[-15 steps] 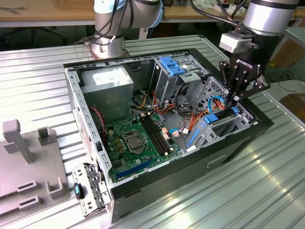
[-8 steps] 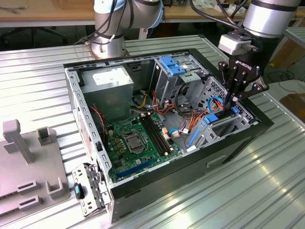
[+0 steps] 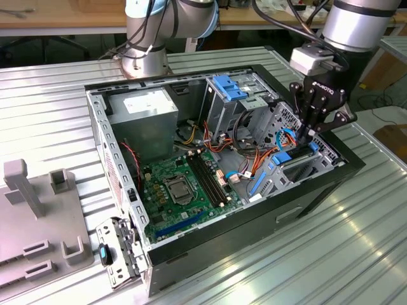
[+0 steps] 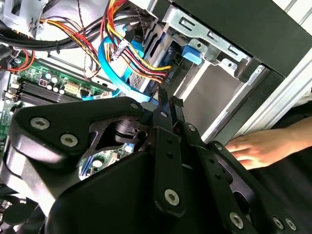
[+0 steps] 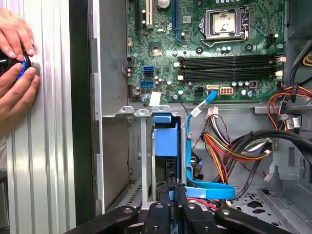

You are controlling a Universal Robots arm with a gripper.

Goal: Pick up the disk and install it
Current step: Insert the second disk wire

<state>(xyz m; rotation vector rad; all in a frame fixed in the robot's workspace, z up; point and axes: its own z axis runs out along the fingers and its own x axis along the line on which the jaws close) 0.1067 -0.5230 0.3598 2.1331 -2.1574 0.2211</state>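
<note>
Evidently, the disk is being held edgewise in its bay

The disk (image 5: 165, 141) is being held upright on its narrow edge, blue rail uppermost, inside the drive bay of the open computer case (image 3: 254, 216), presumably so that its rails can be guided down the bay's slots. The gripper (image 3: 310, 136) is being kept shut against the disk's end, its fingers (image 5: 168, 192) nearly touching each other in the first wrist view. In the exterior view the gripper is being held steeply downward at the case's corner on the exterior view's right, just beside the metal cage wall. A loose blue cable (image 5: 197, 122) is being left close alongside the bay. The case is lying on its side on the ribbed worktop (image 3: 331, 254), keeping the bay open from above. A person's hands (image 5: 14, 73) are being pressed around a small round object on the worktop beside the case.
</note>
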